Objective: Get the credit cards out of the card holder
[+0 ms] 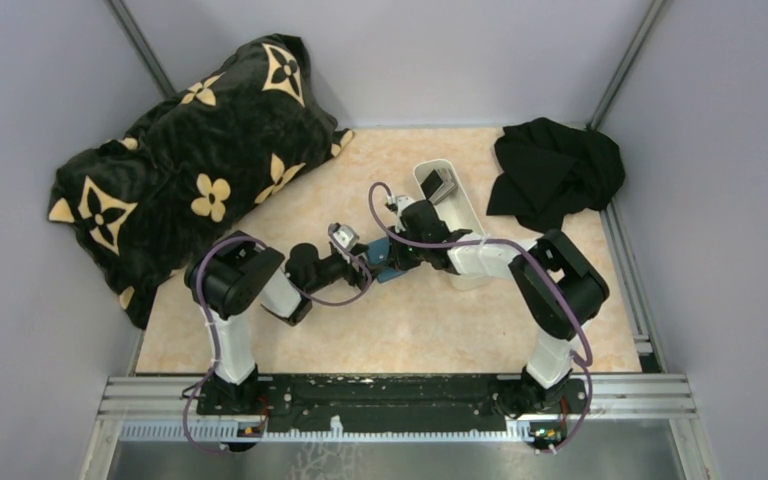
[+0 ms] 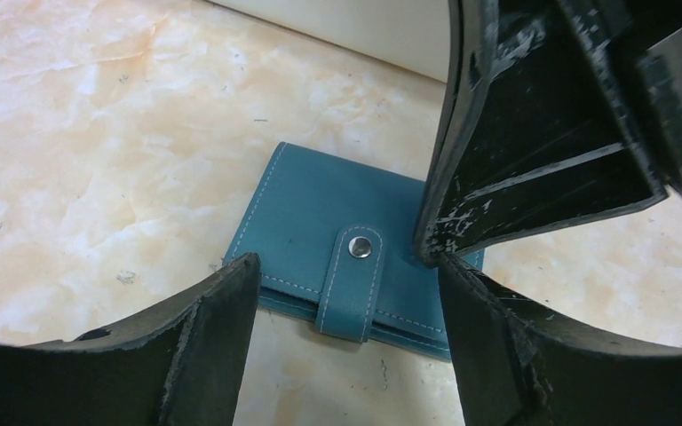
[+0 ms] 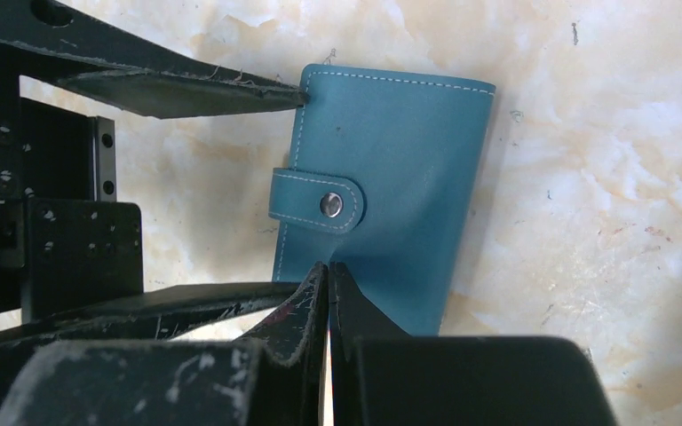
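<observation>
Teal leather is lying flat on the marbled table (image 2: 98, 133) between my two wrists: the card holder (image 2: 337, 240) is sitting folded, its strap (image 2: 352, 280) wrapping over the edge and its metal snap (image 2: 360, 248) looking fastened. My left jaws are standing wide open, one finger on each side of the strap edge, with one tip just touching a corner of the holder and nothing gripped. My right jaws are pressed fully together, and their joined tips are bearing down on the holder's face beside the strap, pinning it, not pinching it. Farther back, the white tray (image 1: 472, 205) is holding a few dark grey pieces (image 1: 438, 183) that I am taking for credit cards, though from above they are too small to be sure. I am judging the job as only partly done at best: whatever is resting in the tray is already out, but the holder in front of me is closed, so I cannot tell what remains inside. What is left is unsnapping the strap, opening the fold and drawing out any cards there.
</observation>
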Robot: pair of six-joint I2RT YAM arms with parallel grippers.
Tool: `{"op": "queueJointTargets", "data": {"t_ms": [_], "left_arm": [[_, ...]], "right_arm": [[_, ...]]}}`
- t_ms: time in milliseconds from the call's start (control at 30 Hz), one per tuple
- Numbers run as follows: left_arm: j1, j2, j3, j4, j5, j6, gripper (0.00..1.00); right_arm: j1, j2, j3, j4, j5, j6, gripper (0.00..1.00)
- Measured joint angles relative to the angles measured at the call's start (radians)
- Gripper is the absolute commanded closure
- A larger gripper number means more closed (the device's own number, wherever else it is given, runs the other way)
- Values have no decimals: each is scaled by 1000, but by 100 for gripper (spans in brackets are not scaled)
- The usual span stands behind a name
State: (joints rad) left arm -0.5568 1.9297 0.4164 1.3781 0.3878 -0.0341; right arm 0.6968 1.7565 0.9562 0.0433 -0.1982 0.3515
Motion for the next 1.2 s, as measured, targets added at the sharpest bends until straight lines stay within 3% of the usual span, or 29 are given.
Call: {"op": "queueJointTargets", "data": {"t_ms": [467,833,900,967,1067,1200], "left_arm": [[0,34,48,18,38,90,28],[1,43,113,-109,97,93,39],[1,40,113,-117,98,95,46],[1,37,113,-126,100,99,61],[2,35,113,-135,110,101,97],[2,29,115,-145,117,118,100]], "right_arm": [[-24,-46,0,-35,18,-10,100],[-39,-48,-27,-37,20,-10,100],[-39,-48,-27,-34,19,-10,100],[-39,-48,-27,-33,18,-10,100],[-39,-48,-27,-32,16,-10,100],[-39,-48,-27,-31,16,-10,100]]}}
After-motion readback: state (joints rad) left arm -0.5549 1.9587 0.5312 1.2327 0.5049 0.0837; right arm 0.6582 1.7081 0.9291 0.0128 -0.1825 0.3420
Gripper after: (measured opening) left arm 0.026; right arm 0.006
